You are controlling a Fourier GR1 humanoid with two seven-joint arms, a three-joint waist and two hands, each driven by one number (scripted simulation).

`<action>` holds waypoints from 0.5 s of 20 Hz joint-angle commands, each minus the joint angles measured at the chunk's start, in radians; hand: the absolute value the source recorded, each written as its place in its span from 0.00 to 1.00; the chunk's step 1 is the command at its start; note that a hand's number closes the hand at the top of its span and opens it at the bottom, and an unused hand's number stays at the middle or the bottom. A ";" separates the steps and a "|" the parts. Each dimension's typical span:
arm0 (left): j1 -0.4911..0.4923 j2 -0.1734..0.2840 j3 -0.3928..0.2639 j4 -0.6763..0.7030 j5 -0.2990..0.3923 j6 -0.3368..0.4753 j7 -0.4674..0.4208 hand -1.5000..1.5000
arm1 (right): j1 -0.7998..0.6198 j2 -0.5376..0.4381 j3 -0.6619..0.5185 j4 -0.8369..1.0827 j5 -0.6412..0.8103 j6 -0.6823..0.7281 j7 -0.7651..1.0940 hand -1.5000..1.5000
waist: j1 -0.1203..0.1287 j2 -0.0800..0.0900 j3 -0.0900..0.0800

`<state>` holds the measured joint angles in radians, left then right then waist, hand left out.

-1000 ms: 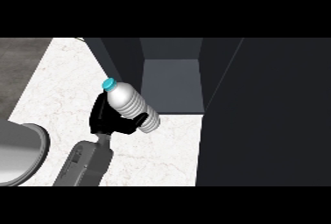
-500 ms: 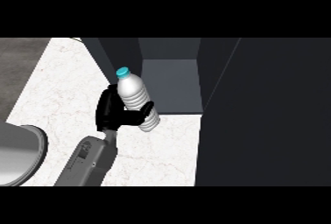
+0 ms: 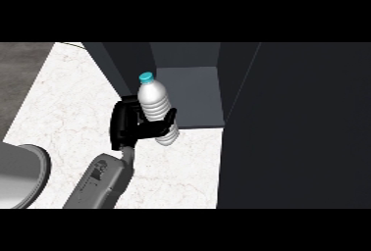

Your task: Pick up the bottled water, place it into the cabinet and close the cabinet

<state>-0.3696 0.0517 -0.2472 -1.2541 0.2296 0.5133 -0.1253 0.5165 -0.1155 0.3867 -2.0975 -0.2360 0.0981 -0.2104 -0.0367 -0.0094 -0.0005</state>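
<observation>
Since the earlier frames, the bottled water [image 3: 156,109] has been carried up and to the right, and it is now seen more upright, its teal cap overlapping the cabinet's [image 3: 190,95] open front. One hand [image 3: 132,126] is in view, black, on a grey forearm entering from the lower edge. Which arm it belongs to could not be established from the view alone; it is recorded as the left on the strength of its place in the left half. Its fingers are curled round the lower half of the bottle, with the thumb side showing at the bottle's right. The bottle's base is partly hidden behind the fingers. The bottle stands above the hand, neck and cap clear of the grip. The other hand is not seen. The cabinet's interior is shown as a grey recess; its dark door [image 3: 304,127] fills the right side and is cut off by the frame edge. A grey rounded object [image 3: 18,174] at lower left is cut off and could not be identified. Count: one bottle, one hand, one cabinet, one white marble counter [image 3: 65,103].
</observation>
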 commanded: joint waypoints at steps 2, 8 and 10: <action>-0.320 -0.019 0.005 0.151 -0.073 0.051 0.082 1.00 | -0.038 0.014 0.003 0.026 -0.005 0.000 0.004 0.00 | -0.057 0.030 0.002; -0.310 0.046 -0.015 0.158 -0.115 0.073 0.113 1.00 | -0.010 0.002 0.015 0.026 -0.001 0.011 -0.003 0.00 | -0.064 0.027 0.002; -0.290 0.033 -0.015 0.186 -0.123 0.104 0.093 1.00 | -0.001 -0.020 0.010 0.009 -0.012 0.030 -0.001 0.00 | -0.083 0.033 0.001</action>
<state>-0.3670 0.0913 -0.3064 -1.2628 0.1339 0.6509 -0.0789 0.5031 -0.1192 0.3963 -2.0800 -0.2409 0.1126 -0.2099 -0.0642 -0.0100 0.0027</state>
